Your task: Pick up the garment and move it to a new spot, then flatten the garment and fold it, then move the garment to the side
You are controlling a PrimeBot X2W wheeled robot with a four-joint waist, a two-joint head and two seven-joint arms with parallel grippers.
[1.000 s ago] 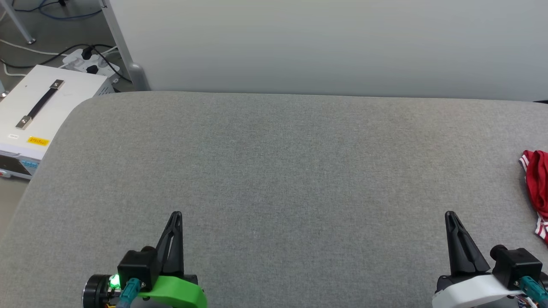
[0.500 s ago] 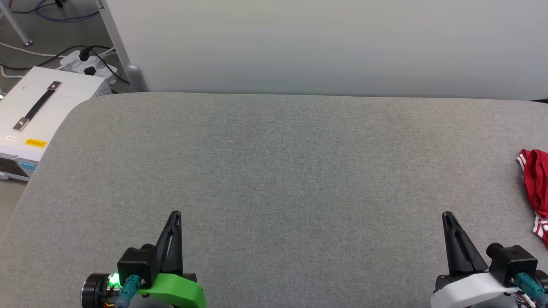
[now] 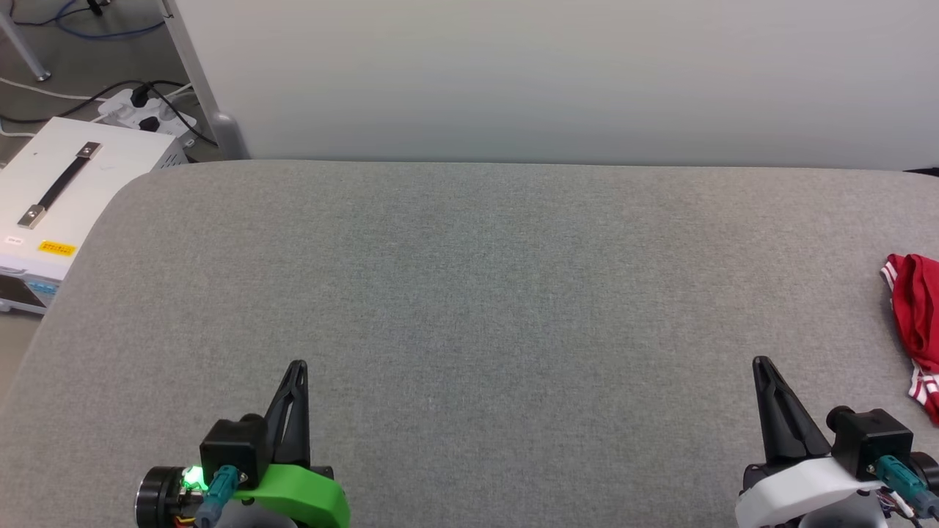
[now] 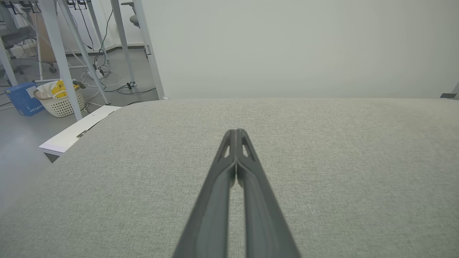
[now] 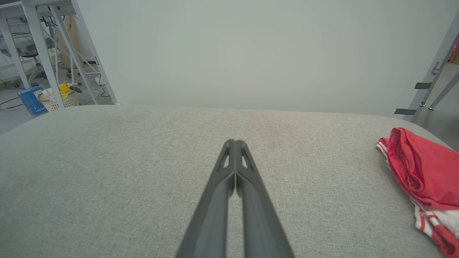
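From my seat the biggest thing on screen is the grey fabric-covered surface (image 3: 469, 293), which spreads across the head view from edge to edge. Behind its far edge stands a pale plain wall panel (image 3: 557, 73). Off the surface's far-left corner, down on the floor, sits a white case (image 3: 81, 183) with a black strap handle and a yellow label. The garment (image 3: 915, 315) lies bunched in a red heap at the far right edge of the surface, with red-white striped trim showing at its near end (the right wrist view shows it best (image 5: 423, 172)). It is well apart from both claws.

I see the left gripper (image 3: 296, 364) low on the left with its two dark fingers pressed together to a single point, pinching nothing. The right gripper (image 3: 761, 361) sits low on the right, likewise pressed together and empty, with the garment off to its right. A white power strip (image 3: 139, 110) with black plugs lies beyond the case.
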